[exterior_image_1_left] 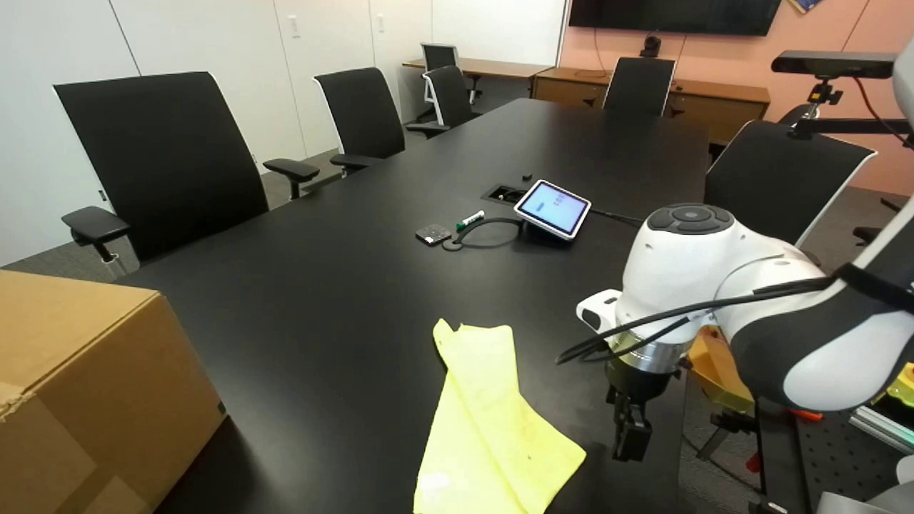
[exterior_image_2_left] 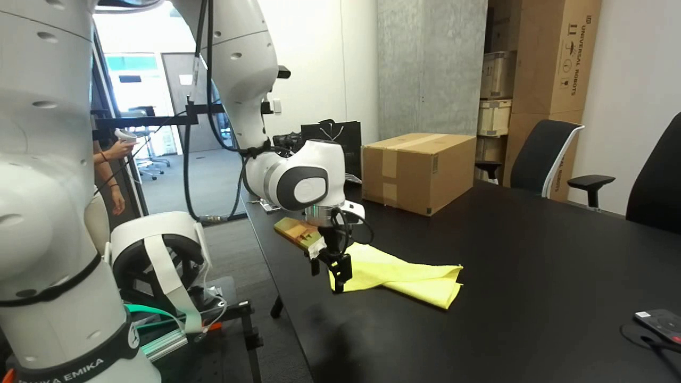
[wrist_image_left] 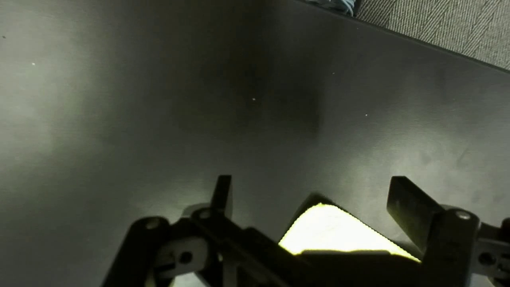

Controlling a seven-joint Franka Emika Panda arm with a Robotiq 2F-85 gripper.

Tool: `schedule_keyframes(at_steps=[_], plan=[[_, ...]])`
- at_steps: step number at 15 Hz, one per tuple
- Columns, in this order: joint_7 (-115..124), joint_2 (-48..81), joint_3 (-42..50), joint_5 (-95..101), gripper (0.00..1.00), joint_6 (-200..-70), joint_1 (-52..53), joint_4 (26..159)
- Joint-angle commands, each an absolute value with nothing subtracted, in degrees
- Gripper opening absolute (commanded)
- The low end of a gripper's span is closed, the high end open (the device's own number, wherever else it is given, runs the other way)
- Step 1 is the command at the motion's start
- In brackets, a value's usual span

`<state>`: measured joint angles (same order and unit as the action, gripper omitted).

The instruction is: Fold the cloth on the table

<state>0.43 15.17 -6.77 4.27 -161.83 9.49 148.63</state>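
Note:
The pale-yellow cloth (exterior_image_1_left: 485, 428) lies on the black table (exterior_image_1_left: 343, 314), with a lengthwise fold or overlap across it. It also shows in an exterior view (exterior_image_2_left: 412, 274), where its near end looks narrow and layered. My gripper (exterior_image_1_left: 632, 439) hangs above the table beside the cloth, near the table's edge. In an exterior view the gripper (exterior_image_2_left: 327, 277) stands in front of one end of the cloth and hides part of it. In the wrist view my gripper (wrist_image_left: 311, 179) is open, with nothing between the fingertips. A cloth corner (wrist_image_left: 338, 231) shows between the finger bases; the rest is hidden below.
A large cardboard box (exterior_image_1_left: 107, 400) stands on the table across from the arm, also in an exterior view (exterior_image_2_left: 415, 173). A tablet (exterior_image_1_left: 553, 208), a green marker (exterior_image_1_left: 470, 219) and a small dark square (exterior_image_1_left: 433, 234) lie farther along. The table edge (wrist_image_left: 430, 44) is close to the gripper.

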Motion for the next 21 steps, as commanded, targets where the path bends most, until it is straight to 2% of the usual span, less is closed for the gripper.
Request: schedule_keyframes(at_steps=[1,10,21], plan=[[2.66,14.61,-6.95,4.57,1.0,-167.36,10.75,150.61],[6.22,18.16,-5.75,5.49,1.0,-170.66,13.89,147.41],[5.13,23.57,-9.38,2.31,1.0,-171.87,14.27,142.65]])
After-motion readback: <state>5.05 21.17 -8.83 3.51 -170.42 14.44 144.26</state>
